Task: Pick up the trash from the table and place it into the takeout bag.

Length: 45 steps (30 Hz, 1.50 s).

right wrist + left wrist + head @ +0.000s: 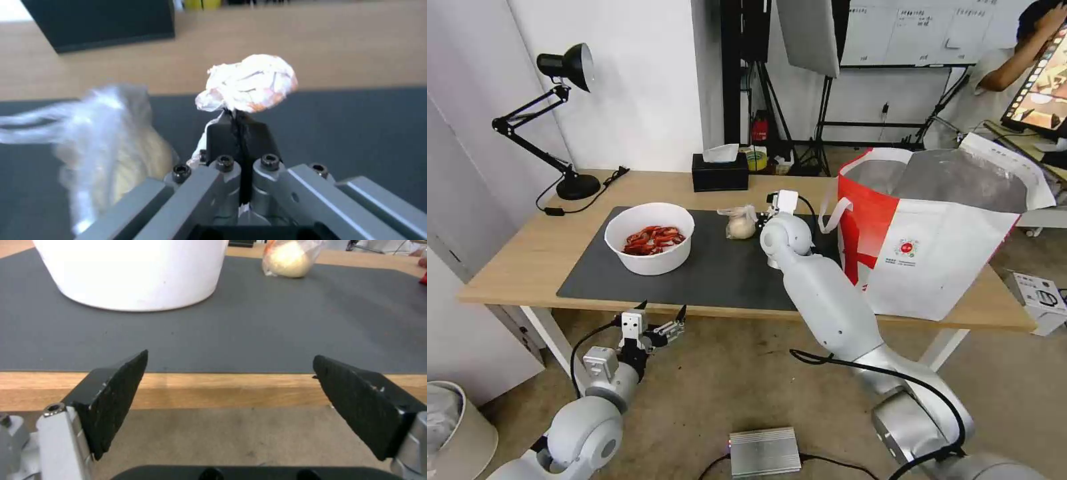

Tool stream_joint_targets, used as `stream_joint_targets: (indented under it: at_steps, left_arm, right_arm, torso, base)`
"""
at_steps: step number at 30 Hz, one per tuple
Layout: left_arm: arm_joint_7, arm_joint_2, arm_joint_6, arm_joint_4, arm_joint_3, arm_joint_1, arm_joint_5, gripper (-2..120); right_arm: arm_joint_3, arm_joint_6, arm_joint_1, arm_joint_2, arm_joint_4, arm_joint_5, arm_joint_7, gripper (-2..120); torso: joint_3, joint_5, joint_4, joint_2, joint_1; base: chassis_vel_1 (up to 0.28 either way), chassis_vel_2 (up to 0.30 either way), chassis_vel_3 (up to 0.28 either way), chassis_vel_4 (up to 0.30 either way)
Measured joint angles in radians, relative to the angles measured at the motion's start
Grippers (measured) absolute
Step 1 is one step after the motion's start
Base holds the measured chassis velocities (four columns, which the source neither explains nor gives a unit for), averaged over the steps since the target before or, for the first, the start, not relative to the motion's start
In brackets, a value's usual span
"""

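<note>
L gripper [662, 319] idling below table [527, 253] front edge, jaws gaping wide, nothing in them. Bowl [650, 238] sitting on mat [720, 267] at 11 o'clock. Knotted bag [741, 224] at mat's 12. I'm seeing R gripper [236, 116] beside it, pinching crumpled tissue [247, 83]. Takeout bag [940, 233] standing at 3 o'clock.

— What lies beyond the left gripper [660, 321]?
— A white wall [640, 80], with a black desk lamp [554, 113] standing ahead and to the gripper's left.
— And below it?
— A worn brown floor [720, 393], where a silver metal box [764, 451] sits to the gripper's right.
— Further back?
— Black light stands [774, 113] and a whiteboard [907, 30], far ahead and to its right.
</note>
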Motion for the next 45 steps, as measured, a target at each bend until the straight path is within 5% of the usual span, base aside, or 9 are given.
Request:
stream_joint_targets:
  at_steps: [45]
  left_arm:
    - [-0.004, -0.002, -0.001, -0.012, -0.013, 0.011, 0.005, 100]
  right_arm:
    - [-0.003, 0.111, -0.181, -0.194, 0.344, -0.25, -0.173, 0]
  torso:
    - [0.0, 0.0001, 0.0001, 0.0, 0.0]
  base:
    - [0.0, 0.0, 0.0, 0.0]
